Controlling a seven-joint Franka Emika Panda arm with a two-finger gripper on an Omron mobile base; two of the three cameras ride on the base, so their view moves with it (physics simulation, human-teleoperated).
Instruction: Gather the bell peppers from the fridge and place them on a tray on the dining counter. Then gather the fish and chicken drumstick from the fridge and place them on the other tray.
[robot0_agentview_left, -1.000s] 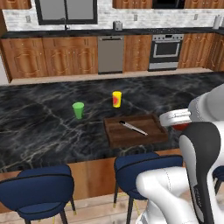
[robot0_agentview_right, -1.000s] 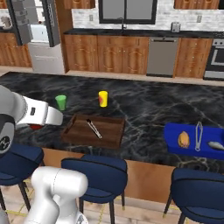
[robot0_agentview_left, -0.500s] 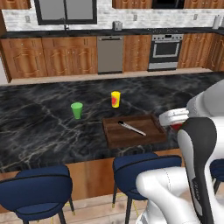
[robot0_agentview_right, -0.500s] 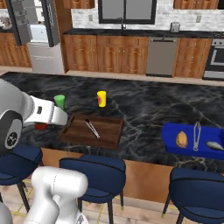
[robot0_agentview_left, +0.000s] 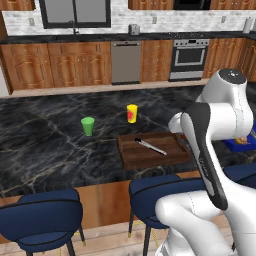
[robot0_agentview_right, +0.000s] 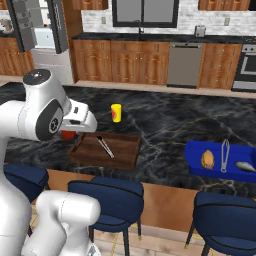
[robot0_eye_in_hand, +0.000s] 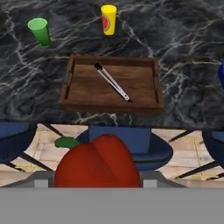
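Red pepper (robot0_eye_in_hand: 97, 162) sits clamped in my gripper (robot0_eye_in_hand: 98, 181), green stem out to one side. The pepper hides the fingertips, but it is plainly held, so the jaws are closed on it. Seen from the right base camera, a bit of the pepper shows just under my hand, at the far left corner of the wooden tray (robot0_agentview_right: 125, 159).

Landmark: the wooden tray. My load hangs on the near side of it, over the blue stools (robot0_eye_in_hand: 131, 148), not yet over the counter (robot0_eye_in_hand: 188, 65). Judged step: carry the pepper forward and set it in this tray.

How I'd do it well:
- Go forward first, staying above the near rim, then come down. The rim is raised, and a low approach could knock it.
- Metal tongs (robot0_eye_in_hand: 111, 82) lie slantwise across the middle of the tray floor. Aim for bare wood to either side of them. A round pepper set on the tongs may roll.
- Release low, not from height.

Behind the tray: a green cup (robot0_eye_in_hand: 39, 31) off its far left corner, a yellow cup (robot0_eye_in_hand: 108, 19) behind its far edge. Both stand apart from it and should not interfere.

Well to the right of the wooden tray is the blue tray (robot0_agentview_right: 195, 150), with a drumstick (robot0_agentview_right: 207, 159), more tongs and a fish (robot0_agentview_right: 243, 166) on it. Not my target now.
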